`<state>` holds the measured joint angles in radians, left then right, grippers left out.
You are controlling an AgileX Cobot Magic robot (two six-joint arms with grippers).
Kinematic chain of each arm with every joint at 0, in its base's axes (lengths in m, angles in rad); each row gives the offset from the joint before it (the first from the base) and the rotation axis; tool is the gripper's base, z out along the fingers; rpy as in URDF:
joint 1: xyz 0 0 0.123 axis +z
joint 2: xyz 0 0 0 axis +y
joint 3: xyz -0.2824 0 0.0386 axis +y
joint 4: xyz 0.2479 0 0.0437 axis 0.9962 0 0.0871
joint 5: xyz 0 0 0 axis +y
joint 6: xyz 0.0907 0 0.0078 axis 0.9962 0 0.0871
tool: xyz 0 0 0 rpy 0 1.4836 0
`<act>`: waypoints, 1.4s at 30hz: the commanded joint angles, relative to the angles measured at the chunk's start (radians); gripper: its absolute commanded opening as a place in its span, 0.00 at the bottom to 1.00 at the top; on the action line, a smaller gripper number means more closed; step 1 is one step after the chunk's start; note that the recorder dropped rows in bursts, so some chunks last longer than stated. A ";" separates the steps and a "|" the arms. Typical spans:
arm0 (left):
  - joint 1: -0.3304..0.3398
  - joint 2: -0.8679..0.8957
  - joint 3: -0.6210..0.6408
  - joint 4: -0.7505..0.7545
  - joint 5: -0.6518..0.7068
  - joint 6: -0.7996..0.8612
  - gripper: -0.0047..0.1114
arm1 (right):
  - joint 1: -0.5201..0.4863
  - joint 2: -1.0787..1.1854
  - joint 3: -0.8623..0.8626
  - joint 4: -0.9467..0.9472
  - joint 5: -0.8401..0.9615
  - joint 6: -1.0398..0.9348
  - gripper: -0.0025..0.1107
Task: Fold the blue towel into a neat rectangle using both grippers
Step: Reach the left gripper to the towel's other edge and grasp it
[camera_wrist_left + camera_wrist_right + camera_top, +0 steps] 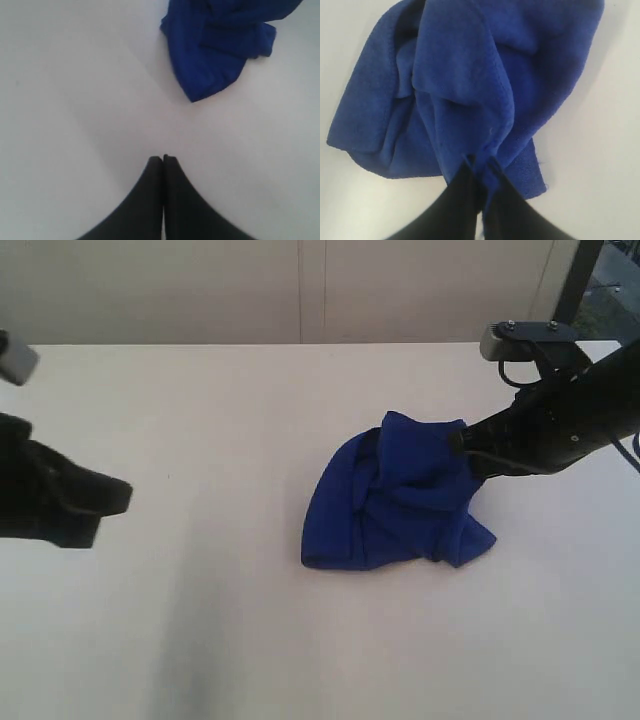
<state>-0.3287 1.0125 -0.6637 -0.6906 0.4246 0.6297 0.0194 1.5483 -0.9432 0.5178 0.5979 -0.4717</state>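
The blue towel [395, 495] lies crumpled in a heap on the white table, right of the middle. My right gripper [462, 443] is shut on the blue towel at the heap's upper right, pinching a fold of cloth [481, 162] between its black fingers and holding that part raised. The rest of the towel [460, 85] hangs and bunches beyond the fingers. My left gripper [120, 495] hovers at the table's left side, well apart from the towel, shut with nothing in it [163, 158]. In the left wrist view a corner of the towel [215, 45] shows far from the fingertips.
The white table [200, 640] stretches bare around the towel. A pale wall [300, 290] runs behind the table's far edge. A dark frame post [580, 280] stands at the back right.
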 commanded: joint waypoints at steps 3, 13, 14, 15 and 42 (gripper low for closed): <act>-0.239 0.226 -0.101 -0.026 -0.141 -0.001 0.04 | -0.001 -0.002 -0.003 0.006 0.004 0.002 0.02; -0.414 0.581 -0.398 0.137 -0.135 -0.133 0.04 | -0.001 -0.002 -0.003 0.010 0.008 0.002 0.02; -0.425 0.604 -0.430 0.201 -0.121 -0.183 0.04 | -0.001 -0.002 -0.003 0.012 0.008 0.002 0.02; -0.437 0.632 -0.460 0.291 -0.098 -0.260 0.04 | -0.001 -0.002 -0.003 0.014 0.008 0.002 0.02; -0.563 0.901 -0.638 0.855 -0.077 -0.578 0.44 | -0.001 -0.002 -0.003 0.037 0.008 0.002 0.02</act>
<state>-0.8856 1.9166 -1.2988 0.1637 0.3099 -0.0866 0.0194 1.5483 -0.9432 0.5478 0.6060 -0.4717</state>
